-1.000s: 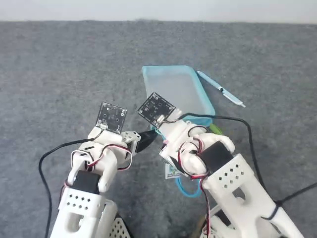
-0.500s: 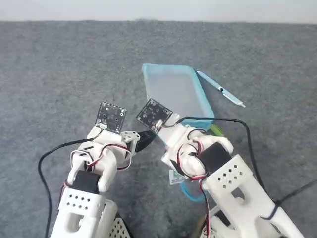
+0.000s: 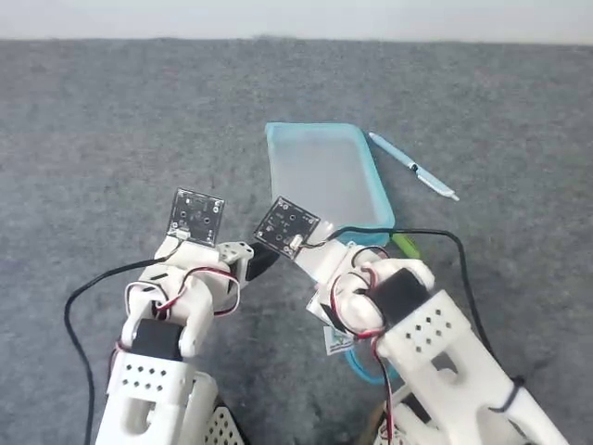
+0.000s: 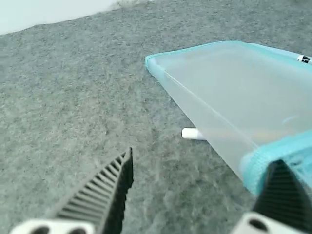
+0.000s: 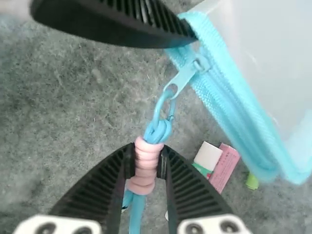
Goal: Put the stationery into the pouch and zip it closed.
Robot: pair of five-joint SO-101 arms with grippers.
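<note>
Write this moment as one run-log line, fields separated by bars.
right pincer: shut on pink zipper bead | left pincer: open beside pouch corner | blue pen: lying outside pouch

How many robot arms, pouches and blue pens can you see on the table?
Robot arms: 2
Pouches: 1
Blue pens: 1
Total: 4

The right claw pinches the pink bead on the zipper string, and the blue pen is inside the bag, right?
No. The blue pen lies outside the bag, beside it; the high view shows this. The right claw does pinch the pink bead.
</note>
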